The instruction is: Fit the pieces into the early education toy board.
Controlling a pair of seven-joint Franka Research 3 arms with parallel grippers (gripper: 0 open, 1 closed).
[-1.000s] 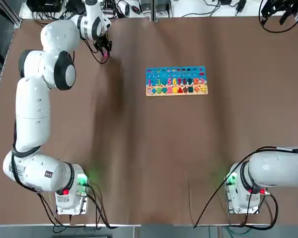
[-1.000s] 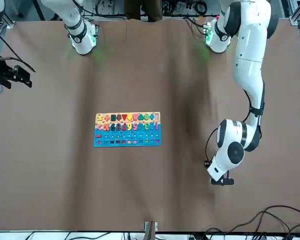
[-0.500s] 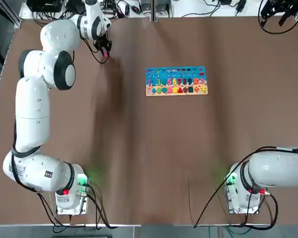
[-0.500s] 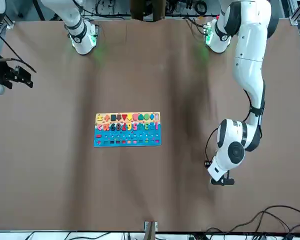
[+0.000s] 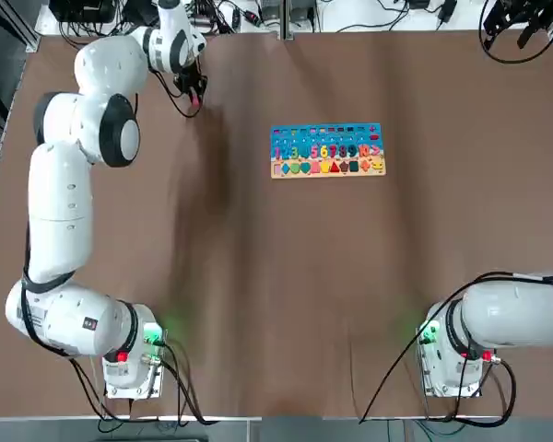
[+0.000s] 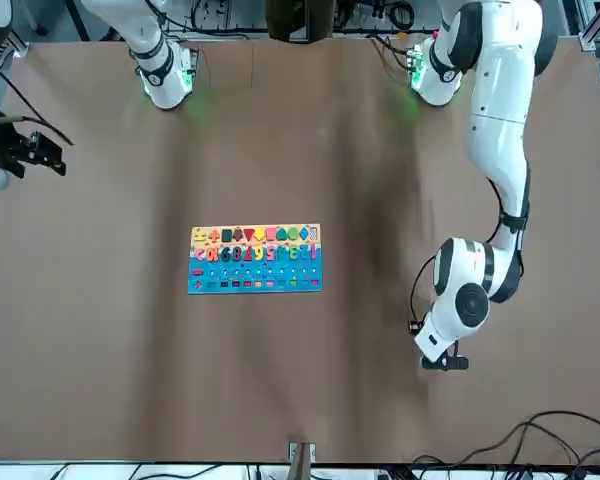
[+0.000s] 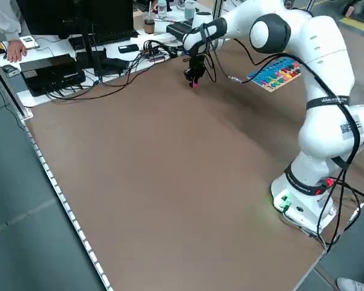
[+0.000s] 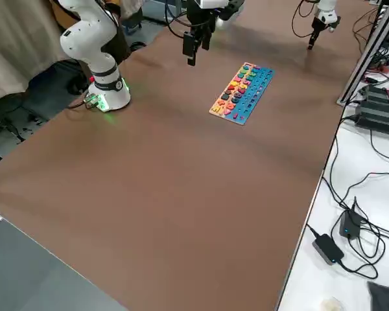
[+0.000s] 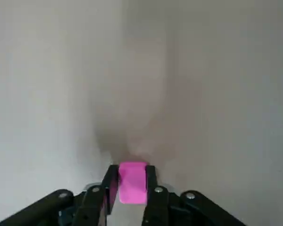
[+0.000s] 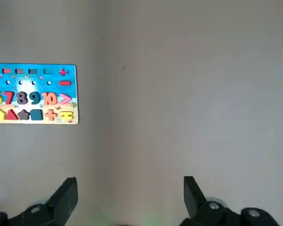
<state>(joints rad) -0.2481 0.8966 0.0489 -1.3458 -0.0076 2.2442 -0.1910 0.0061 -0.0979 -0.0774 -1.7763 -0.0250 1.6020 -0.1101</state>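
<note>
Pink piece (image 9: 132, 182) sits between the left gripper (image 9: 131, 189) fingers, far left of the board (image 5: 327, 149). Placement remains undone. Right gripper (image 10: 130, 197) hangs open, idle.

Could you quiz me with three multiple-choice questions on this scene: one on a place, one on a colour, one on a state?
1. Where is the left gripper?
A. over the toy board
B. at the table's far edge, left of the toy board
C. beside its own base

2. What colour is the piece between the left gripper's fingers?
A. pink
B. green
C. yellow

3. How is the right gripper?
A. shut on a piece
B. shut on nothing
C. open, holding nothing

Answers: 1 B, the top view shows it there. 2 A, the left wrist view shows pink. 3 C, its fingers stand wide apart.
</note>
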